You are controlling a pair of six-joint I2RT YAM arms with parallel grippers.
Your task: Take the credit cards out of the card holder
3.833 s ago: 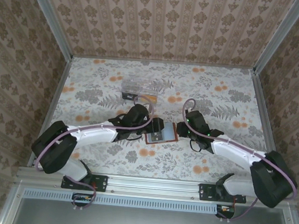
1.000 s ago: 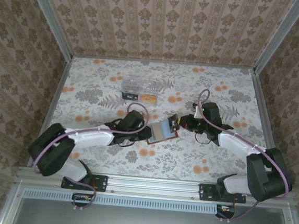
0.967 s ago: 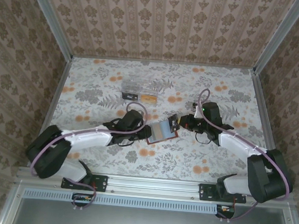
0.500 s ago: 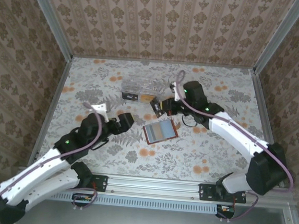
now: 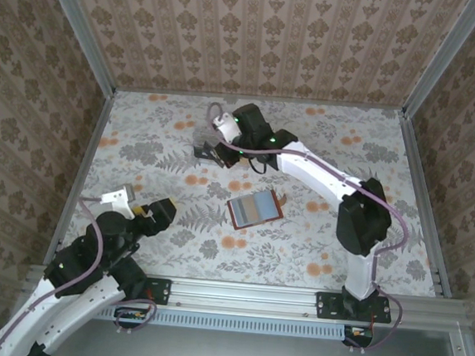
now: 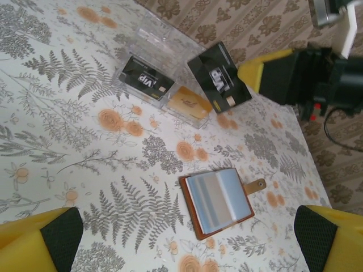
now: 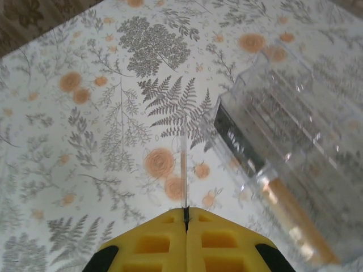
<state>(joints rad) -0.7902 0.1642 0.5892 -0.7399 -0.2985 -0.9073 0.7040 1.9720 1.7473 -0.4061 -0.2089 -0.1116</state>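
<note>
Left hand (image 5: 139, 208): jaws spread wide, nothing between them. It sits to the near-left of the card holder, well apart from it. In its wrist view you get one yellow fingertip (image 6: 34, 241) in each bottom corner, with bare surface between them.

Card holder (image 5: 254, 209): lies open and flat on the floral surface (image 5: 141, 136), with neither hand touching it. It has a rust-brown leather rim and blue-grey inner faces, with a paler beige band running down between them. A small brown tab with a snap stud pokes out of its right edge. You cannot tell whether any cards sit in its pockets.

Right hand (image 7: 186, 218): beyond the card holder and to its left, closed on a black card (image 6: 220, 76). The card is tilted and carries "VIP" lettering. In the right wrist view it shows edge-on, as a thin line pinched between the yellow fingers.

Farther from the card holder: a clear plastic box (image 7: 295, 124). At its near edge a second black card (image 6: 143, 82) and an orange card (image 6: 190, 103) lie side by side. They lie inside the box.
</note>
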